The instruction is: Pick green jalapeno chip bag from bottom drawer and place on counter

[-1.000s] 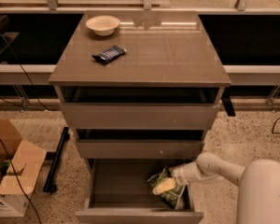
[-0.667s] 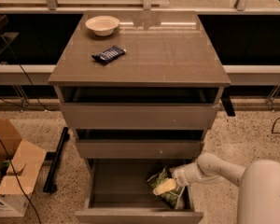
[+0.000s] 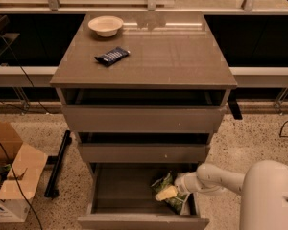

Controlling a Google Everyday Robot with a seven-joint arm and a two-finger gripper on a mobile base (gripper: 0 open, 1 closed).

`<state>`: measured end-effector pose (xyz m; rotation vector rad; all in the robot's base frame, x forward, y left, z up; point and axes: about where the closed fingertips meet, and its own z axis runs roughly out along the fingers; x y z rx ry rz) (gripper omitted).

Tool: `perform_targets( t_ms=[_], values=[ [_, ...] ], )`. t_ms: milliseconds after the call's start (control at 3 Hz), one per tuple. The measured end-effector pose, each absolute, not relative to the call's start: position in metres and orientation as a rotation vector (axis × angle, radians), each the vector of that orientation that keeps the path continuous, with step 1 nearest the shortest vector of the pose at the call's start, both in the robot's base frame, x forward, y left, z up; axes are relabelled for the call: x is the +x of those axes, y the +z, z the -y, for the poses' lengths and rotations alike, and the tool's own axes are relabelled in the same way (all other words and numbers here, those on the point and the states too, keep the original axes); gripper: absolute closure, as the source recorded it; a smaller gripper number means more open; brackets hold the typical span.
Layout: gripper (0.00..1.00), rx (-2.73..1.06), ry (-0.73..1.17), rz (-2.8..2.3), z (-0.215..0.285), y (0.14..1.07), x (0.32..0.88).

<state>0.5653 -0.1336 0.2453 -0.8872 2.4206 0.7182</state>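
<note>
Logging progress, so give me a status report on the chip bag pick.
Claw low in bottom drawer, at green jalapeno chip bag. Bag inside, right side. Bowl and blue snack wrapper on counter, left half.

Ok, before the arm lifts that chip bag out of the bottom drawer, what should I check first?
1. Bottom drawer pulled open: ok.
2. Gripper down inside the drawer, right at the green jalapeno chip bag: ok.
3. Secure hold on the bag: cannot tell.
4. Bare landing spot on the counter: ok. The bowl and the dark wrapper sit on its left side only.
5. Clearance past the middle drawer, which juts out just above: cannot tell.
</note>
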Motion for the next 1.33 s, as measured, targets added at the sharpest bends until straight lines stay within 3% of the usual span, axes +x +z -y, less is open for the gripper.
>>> perform_targets(
  t_ms=[667,1333],
  values=[
    [0.00,-0.834,0.571,-2.502,0.158,0.203,0.576],
    [0.00,-0.781,0.591,-2.602,0.165,0.152,0.570]
  ],
)
